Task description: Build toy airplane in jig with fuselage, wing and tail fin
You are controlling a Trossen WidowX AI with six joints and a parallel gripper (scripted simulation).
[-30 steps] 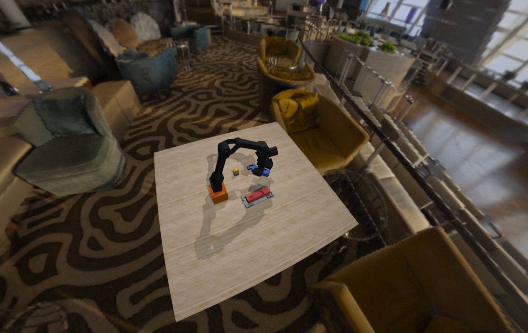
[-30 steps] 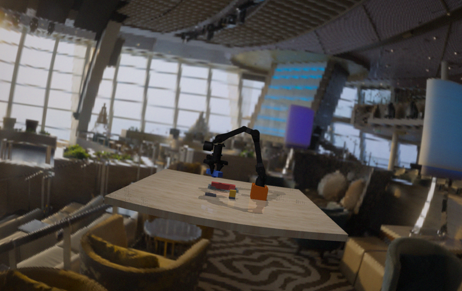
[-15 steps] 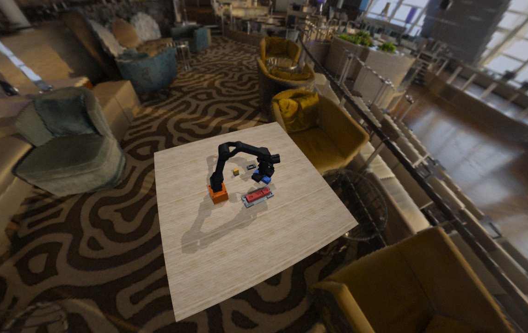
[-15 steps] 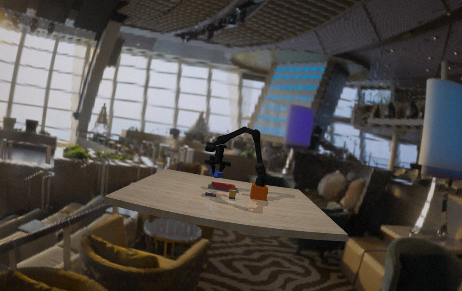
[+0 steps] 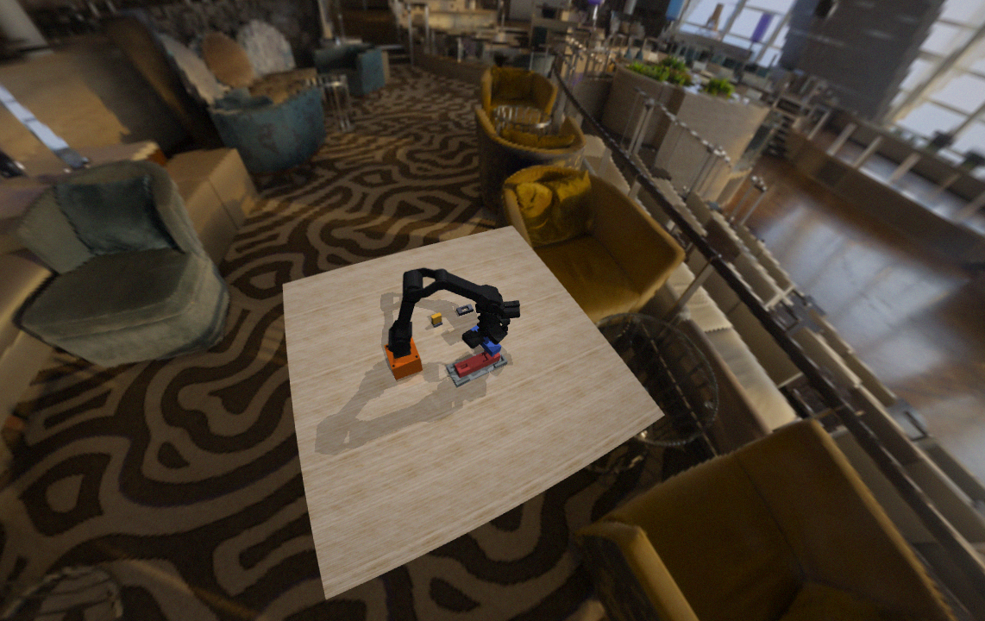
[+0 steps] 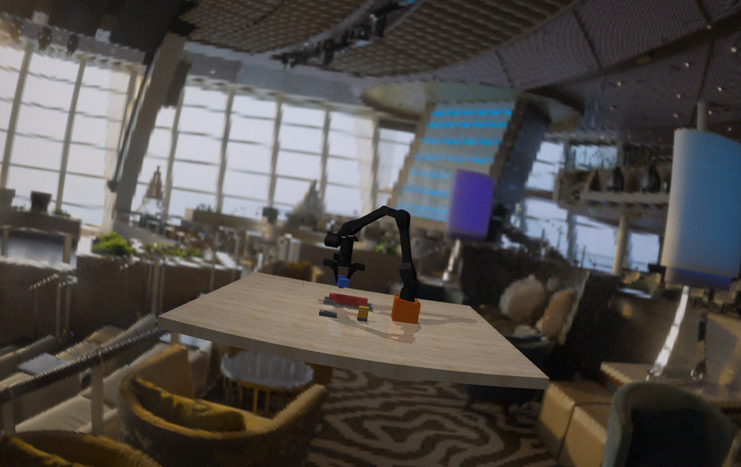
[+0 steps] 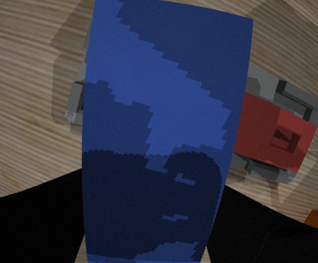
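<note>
The black gripper (image 6: 342,272) is clamped on the blue wing (image 7: 164,117), a flat, smooth slab held in the air above the tabletop (image 5: 418,463). In the wrist view the wing fills the middle of the frame as a long blue plank, wider at the far end and narrowing toward the camera, its long axis running straight away from the camera. Blocky darker patches of shadow lie across its matte surface.

Below and behind the wing lies the red fuselage (image 7: 271,134), a boxy bar with a small dark rectangular socket (image 7: 287,139) in its top face. It sits in the grey cradle (image 7: 286,98), a low angular frame with raised square-edged blocks around it. The fuselage's long axis runs crosswise to the wing's. In the top view the wing (image 5: 491,347) hangs just above one end of the fuselage (image 5: 471,365).

On the tabletop, well apart from the cradle, rests a small yellow block (image 5: 436,317), and near it a small dark, flat piece (image 5: 463,310); their shapes are too small to make out further. The arm rises from an orange box-shaped base (image 5: 403,360). The tabletop is pale wood with fine straight grain.
</note>
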